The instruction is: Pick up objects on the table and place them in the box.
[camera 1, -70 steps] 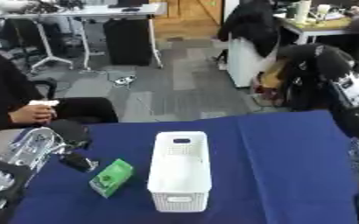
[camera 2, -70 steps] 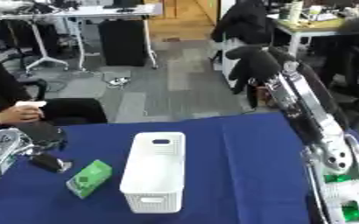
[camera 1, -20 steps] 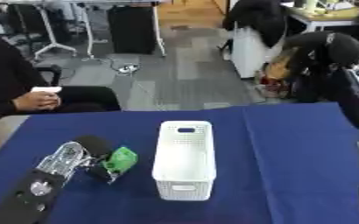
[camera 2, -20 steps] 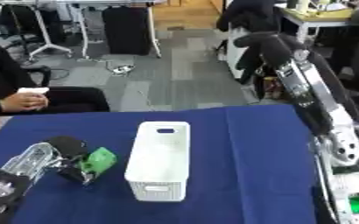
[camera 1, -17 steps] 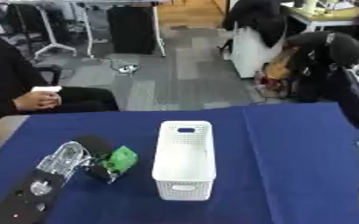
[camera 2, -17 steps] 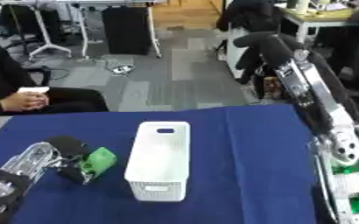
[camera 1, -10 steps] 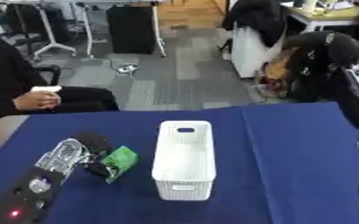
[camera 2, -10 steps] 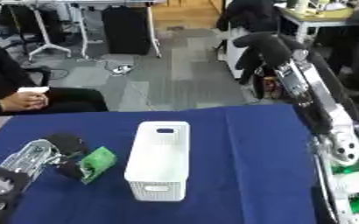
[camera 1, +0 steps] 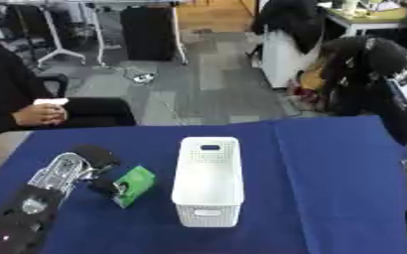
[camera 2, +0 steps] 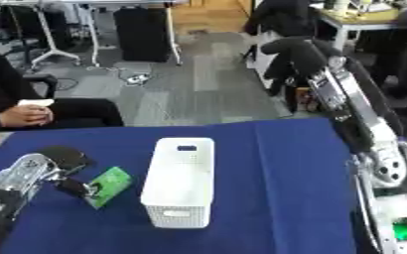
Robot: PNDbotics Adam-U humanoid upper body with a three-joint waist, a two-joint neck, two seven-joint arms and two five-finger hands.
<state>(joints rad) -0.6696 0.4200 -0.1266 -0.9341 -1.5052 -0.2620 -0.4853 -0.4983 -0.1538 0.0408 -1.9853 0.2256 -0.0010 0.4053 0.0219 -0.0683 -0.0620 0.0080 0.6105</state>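
A white perforated box stands open-topped in the middle of the blue table. Just left of it a green packet lies tilted on the cloth. My left hand comes in from the lower left, its dark fingers at the packet's left side. My right arm rises along the right edge and reaches back past the table; its hand hangs dark and blurred above the floor, fingers not readable.
A seated person in black is at the table's far left edge, hands in their lap. Chairs, bags and desks stand on the grey floor beyond the table.
My left hand lowered to the green packet. The camera tilted between the earliest frames and now. The right arm stays raised.
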